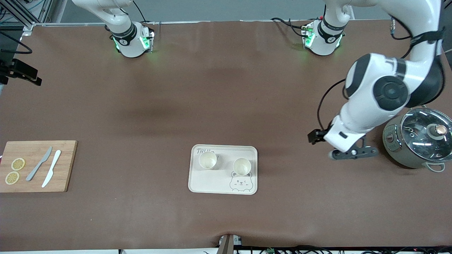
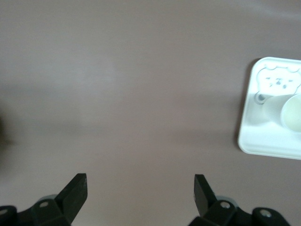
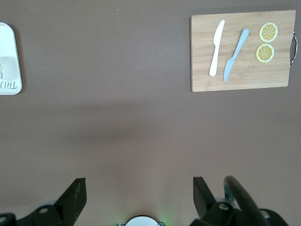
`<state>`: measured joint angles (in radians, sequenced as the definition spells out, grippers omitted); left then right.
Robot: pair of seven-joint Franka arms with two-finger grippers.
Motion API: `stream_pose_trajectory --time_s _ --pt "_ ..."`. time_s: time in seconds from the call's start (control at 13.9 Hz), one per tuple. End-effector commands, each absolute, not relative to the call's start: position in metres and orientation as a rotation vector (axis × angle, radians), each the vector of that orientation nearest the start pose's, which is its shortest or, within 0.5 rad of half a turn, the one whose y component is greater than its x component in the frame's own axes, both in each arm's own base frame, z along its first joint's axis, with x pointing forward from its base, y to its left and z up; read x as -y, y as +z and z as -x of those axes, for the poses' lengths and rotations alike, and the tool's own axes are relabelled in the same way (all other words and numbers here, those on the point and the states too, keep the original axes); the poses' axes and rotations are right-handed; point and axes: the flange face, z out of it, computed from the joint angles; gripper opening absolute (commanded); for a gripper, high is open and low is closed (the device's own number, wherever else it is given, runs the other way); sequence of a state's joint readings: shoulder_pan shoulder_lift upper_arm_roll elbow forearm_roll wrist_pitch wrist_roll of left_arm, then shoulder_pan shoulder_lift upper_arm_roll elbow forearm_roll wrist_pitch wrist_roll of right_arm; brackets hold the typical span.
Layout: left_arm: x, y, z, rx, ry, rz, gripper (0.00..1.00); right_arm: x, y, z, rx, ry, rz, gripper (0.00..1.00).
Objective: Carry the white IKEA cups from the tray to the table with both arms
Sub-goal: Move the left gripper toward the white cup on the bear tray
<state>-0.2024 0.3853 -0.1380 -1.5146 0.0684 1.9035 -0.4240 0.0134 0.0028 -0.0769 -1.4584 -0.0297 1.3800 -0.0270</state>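
Observation:
Two white IKEA cups stand upright on the bear-printed tray (image 1: 223, 183) in mid-table. One cup (image 1: 207, 160) is toward the right arm's end. The other cup (image 1: 242, 166) touches the bear print. My left gripper (image 1: 353, 153) hangs over bare table between the tray and the pot. In the left wrist view it (image 2: 141, 188) is open and empty, with the tray (image 2: 263, 136) and one cup (image 2: 292, 111) at the edge. My right gripper (image 3: 139, 190) is open and empty over bare table by its own base, and it is at the left edge of the front view.
A grey-green pot with a glass lid (image 1: 418, 141) stands at the left arm's end, close to the left arm. A wooden cutting board (image 1: 37, 165) with two knives and two lemon slices lies at the right arm's end and also shows in the right wrist view (image 3: 242, 70).

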Motion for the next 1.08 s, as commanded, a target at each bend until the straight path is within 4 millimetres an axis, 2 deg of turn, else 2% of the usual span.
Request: stream_pose_trajectory --time_s 0.0,0.07,0.14,0.43,0.65,0.79,0.93,1.01 --pt "0.215 0.419 -0.656 0.151 -0.036 3.111 1.00 0.041 0.662 -0.532 -0.085 0.129 3.174 1.00" --pt "0.220 0.411 -0.662 0.205 -0.062 3.121 1.00 0.042 0.659 -0.535 -0.089 0.132 3.179 1.00" --pt "0.233 0.400 -0.663 0.256 -0.074 3.125 1.00 0.043 0.657 -0.538 -0.089 0.140 3.180 1.00" --pt "0.311 0.363 -0.667 0.393 -0.124 3.158 1.00 0.043 0.659 -0.539 -0.090 0.133 3.184 1.00" --pt "0.361 0.323 -0.661 0.463 -0.202 3.201 1.00 0.044 0.655 -0.542 -0.079 0.139 3.190 1.00" --pt "0.378 0.301 -0.658 0.506 -0.237 3.226 0.98 0.046 0.653 -0.544 -0.078 0.142 3.195 1.00" --pt "0.393 0.282 -0.654 0.506 -0.262 3.248 0.88 0.047 0.654 -0.547 -0.078 0.112 3.214 1.00" --pt "0.393 0.272 -0.653 0.506 -0.249 3.245 0.80 0.047 0.639 -0.558 -0.074 0.142 3.216 1.00"
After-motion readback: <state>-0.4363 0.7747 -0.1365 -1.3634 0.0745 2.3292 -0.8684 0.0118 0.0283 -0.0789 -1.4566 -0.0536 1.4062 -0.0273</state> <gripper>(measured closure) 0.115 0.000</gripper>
